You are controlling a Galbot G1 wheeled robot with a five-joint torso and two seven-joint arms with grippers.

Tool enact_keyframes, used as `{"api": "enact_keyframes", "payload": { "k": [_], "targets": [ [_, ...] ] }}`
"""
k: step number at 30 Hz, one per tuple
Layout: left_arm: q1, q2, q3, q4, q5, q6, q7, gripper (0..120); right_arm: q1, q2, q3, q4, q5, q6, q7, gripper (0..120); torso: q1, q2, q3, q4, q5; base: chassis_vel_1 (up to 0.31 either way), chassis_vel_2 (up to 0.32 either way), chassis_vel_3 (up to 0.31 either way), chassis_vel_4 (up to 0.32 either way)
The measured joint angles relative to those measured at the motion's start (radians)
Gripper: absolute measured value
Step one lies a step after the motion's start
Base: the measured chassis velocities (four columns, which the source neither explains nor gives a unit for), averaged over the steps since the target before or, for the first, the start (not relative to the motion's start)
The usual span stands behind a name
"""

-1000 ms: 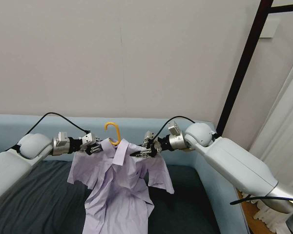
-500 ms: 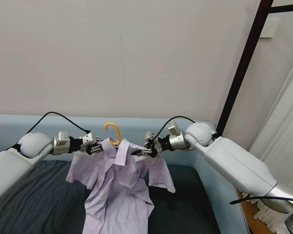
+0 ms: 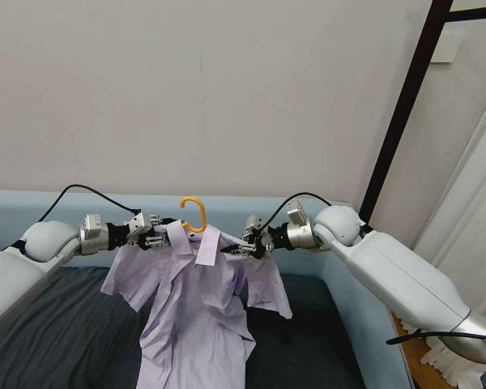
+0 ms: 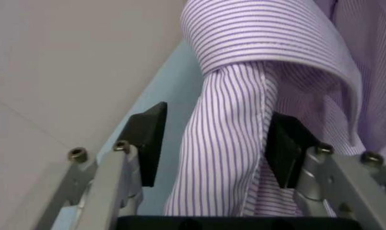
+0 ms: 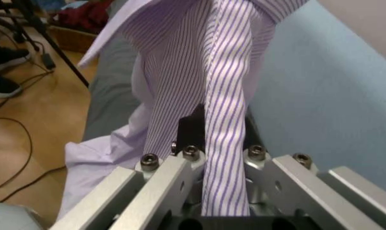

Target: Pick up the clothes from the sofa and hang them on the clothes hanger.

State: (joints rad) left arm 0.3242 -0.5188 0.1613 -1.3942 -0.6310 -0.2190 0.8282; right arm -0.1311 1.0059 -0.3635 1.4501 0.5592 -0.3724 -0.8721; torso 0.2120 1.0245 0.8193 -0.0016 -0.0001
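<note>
A lilac striped shirt (image 3: 196,308) on an orange hanger (image 3: 196,212) is held aloft above the sofa (image 3: 32,340), near its blue backrest. One shoulder is between the opening jaws of the left gripper (image 3: 151,236), the other is clamped by the right gripper (image 3: 245,245).

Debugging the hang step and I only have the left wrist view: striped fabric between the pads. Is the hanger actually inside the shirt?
Observer: Yes. The head view shows a yellow hanger hook sticking up out of the collar of the shirt.
Operator: Right arm?
Observer: The right gripper is shut on the shirt's other shoulder, opposite the left gripper.
Operator: Rack nearby?
Observer: A black post stands off to the robot's right, past the end of the sofa.
</note>
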Motion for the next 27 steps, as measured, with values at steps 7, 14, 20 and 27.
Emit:
{"api": "enact_keyframes", "payload": {
  "k": [7,14,20,27],
  "targets": [
    [0.169,0.088,-0.178,-0.086,-0.124,-0.021,0.025,97,-0.022,-0.002,0.016,0.007,-0.045,0.025,0.032,1,0.0,0.0,0.0,0.0001,-0.0001,0.0,0.0,0.0,0.0],
    [0.319,0.134,-0.298,-0.121,-0.235,-0.077,-0.012,100,-0.02,-0.01,0.029,0.009,-0.028,0.028,0.029,1,0.0,0.0,0.0,0.0002,-0.0002,0.0,0.0,0.0,0.0],
    [0.486,0.133,-0.449,-0.184,-0.3,-0.091,-0.122,100,-0.012,-0.027,0.043,0.014,0.017,0.021,0.033,1,0.0,0.0,0.0,0.0001,-0.0001,0.0,0.0,0.0,0.0],
    [0.733,0.058,-0.65,-0.354,-0.498,-0.045,-0.322,100,0.0,-0.041,0.055,0.017,0.042,0.018,0.06,1,0.0,0.0,0.0,-0.0001,0.0003,0.0,0.0,0.0,0.0]
  ]
}}
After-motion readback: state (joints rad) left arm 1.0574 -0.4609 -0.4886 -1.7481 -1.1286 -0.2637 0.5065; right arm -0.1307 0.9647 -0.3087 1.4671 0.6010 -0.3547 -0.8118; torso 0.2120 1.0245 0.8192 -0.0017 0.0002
